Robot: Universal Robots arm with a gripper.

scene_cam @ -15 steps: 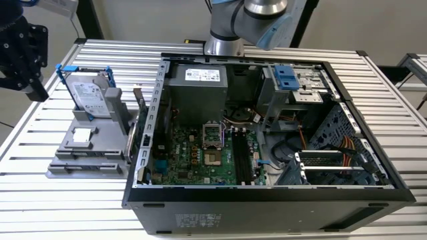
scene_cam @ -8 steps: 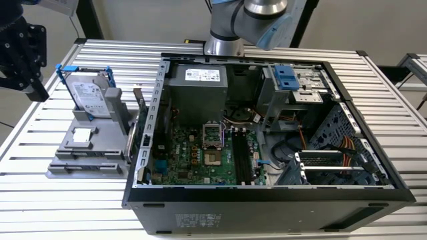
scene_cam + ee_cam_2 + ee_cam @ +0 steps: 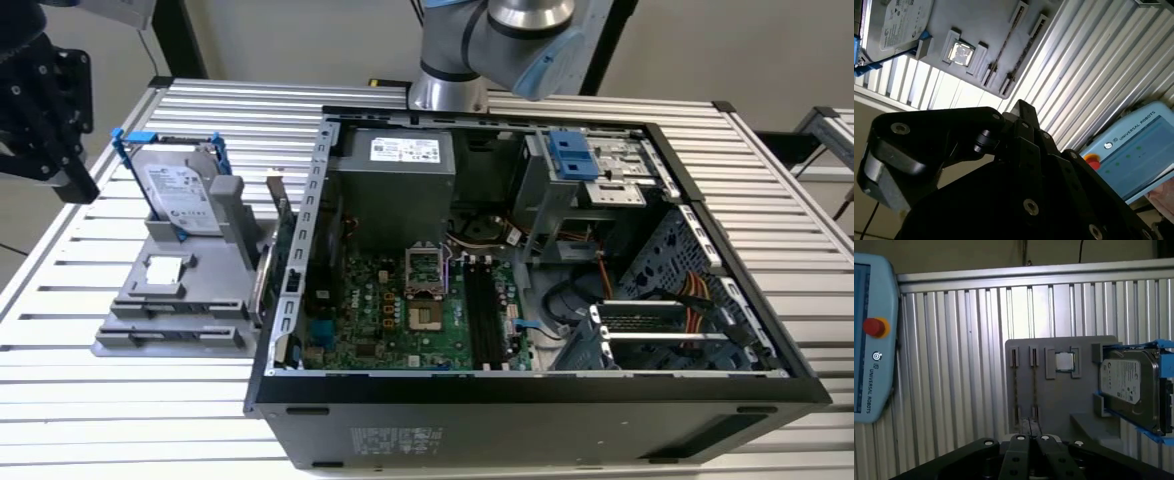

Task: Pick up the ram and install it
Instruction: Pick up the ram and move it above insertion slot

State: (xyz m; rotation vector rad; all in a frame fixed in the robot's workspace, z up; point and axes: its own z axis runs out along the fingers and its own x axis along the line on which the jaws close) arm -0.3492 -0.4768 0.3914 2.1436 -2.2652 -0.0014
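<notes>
- tabletop [image 3: 200, 110]: ribbed aluminium profile, matte silver, with straight parallel grooves.
- holder [image 3: 174, 300]: grey matte plastic block, stepped, with pockets and slots. It sits near the tabletop edge on the exterior view's left, just beside the case.
- ram [image 3: 1015, 385]: two long thin dark sticks stand on edge, side by side, each in its own narrow slot of the holder. Both wrist views see them edge-on, so they read as slim dark strips. I can't make out chips or a sticker.
- processor [image 3: 1064, 361]: square with a shiny metal lid, in a square pocket of the holder beside the ram slots.
- hard drive [image 3: 176, 195]: silver label and blue plastic frame, upright at the holder's end toward the tabletop's far edge.
- case [image 3: 534, 395]: black sheet metal with its side open, and a green motherboard [image 3: 400, 310] inside. It takes up the middle of the tabletop.
- gripper [image 3: 1029, 426]: black and angular with bolted links. The fingers are pressed together with nothing between them. It hangs above the holder, clear of the ram.
- pendant [image 3: 869, 340]: pale blue shell with a red button, well apart from the holder.
</notes>
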